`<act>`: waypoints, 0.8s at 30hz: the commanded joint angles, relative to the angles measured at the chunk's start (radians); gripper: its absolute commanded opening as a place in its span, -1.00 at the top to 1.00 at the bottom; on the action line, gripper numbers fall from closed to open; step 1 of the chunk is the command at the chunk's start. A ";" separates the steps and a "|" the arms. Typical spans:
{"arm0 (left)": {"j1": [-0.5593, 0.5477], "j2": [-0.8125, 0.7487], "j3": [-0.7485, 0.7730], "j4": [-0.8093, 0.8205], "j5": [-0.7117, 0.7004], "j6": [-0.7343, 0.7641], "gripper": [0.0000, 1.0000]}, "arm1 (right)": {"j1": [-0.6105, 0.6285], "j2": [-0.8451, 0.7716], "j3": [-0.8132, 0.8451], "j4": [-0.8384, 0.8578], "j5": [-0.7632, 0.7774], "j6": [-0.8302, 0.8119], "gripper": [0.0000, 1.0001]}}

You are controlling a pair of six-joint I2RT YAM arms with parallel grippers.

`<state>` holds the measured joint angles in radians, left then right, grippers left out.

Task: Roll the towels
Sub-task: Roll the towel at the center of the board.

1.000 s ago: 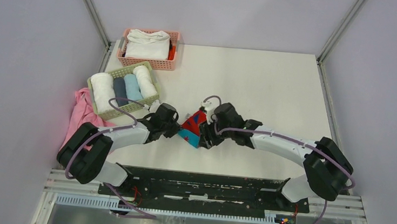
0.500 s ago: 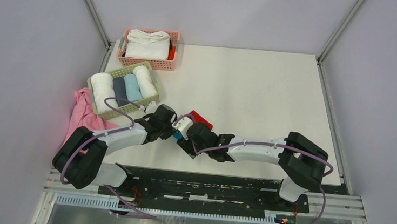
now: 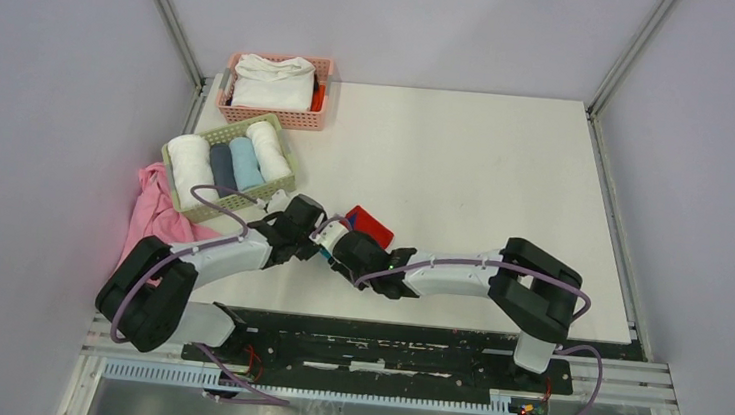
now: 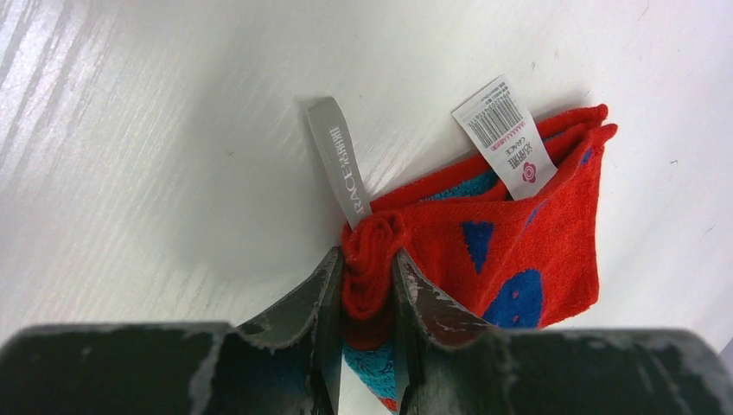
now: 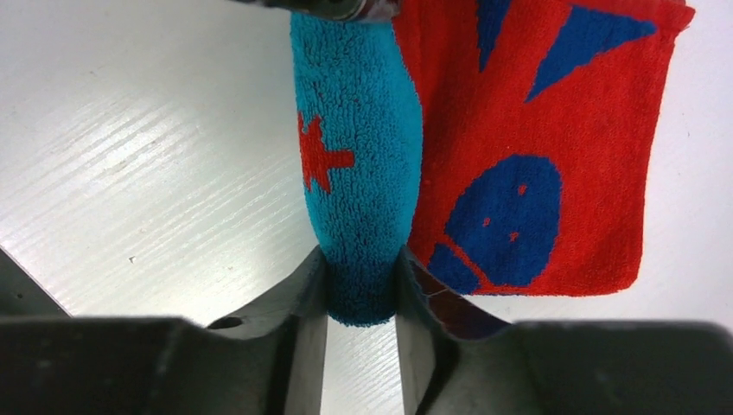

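The red towel with teal-blue marks (image 3: 370,223) lies partly rolled at the table's near middle. My left gripper (image 3: 318,241) is shut on the red bunched end of its roll (image 4: 372,259); two tags stick out beside it. My right gripper (image 3: 337,253) is shut on the teal rolled end (image 5: 359,216), with the flat red part (image 5: 553,173) spread to the right. The two grippers sit close together. A folded white towel (image 3: 274,83) lies in the pink basket (image 3: 273,116). A rolled light blue towel (image 3: 245,162) sits in the green basket (image 3: 193,206).
The green basket also holds white rolls (image 3: 190,164) and a grey roll (image 3: 221,166). A plain pink cloth (image 3: 150,211) hangs at the table's left edge. Metal frame posts stand at the back corners.
My right arm has swung left and in toward the left gripper, folding its elbow. The towel still lies on the table between the grippers with its flat part behind.
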<state>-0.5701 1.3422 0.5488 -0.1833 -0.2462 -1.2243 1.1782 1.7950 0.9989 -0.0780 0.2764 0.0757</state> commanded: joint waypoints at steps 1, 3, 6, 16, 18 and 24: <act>-0.003 -0.012 -0.040 -0.093 -0.054 -0.083 0.38 | 0.006 0.028 0.008 -0.151 0.021 0.066 0.37; -0.003 -0.028 -0.051 -0.098 -0.054 -0.110 0.33 | 0.005 0.014 -0.011 -0.155 0.005 0.076 0.58; -0.001 -0.078 -0.084 -0.093 -0.063 -0.152 0.16 | -0.007 -0.007 -0.045 -0.144 -0.050 0.082 0.89; 0.004 -0.317 -0.153 -0.034 -0.062 -0.125 -0.69 | -0.265 -0.003 -0.145 0.053 -0.666 0.162 0.99; 0.004 -0.359 -0.171 -0.011 -0.041 -0.103 -0.77 | -0.337 0.032 -0.155 0.100 -0.801 0.215 0.99; 0.005 -0.455 -0.262 0.130 0.044 -0.062 -0.79 | -0.471 0.152 -0.183 0.268 -1.062 0.383 0.99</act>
<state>-0.5686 0.9375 0.3412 -0.1802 -0.2474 -1.3457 0.7658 1.8362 0.8745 0.1474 -0.5991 0.3397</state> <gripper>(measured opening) 0.894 0.046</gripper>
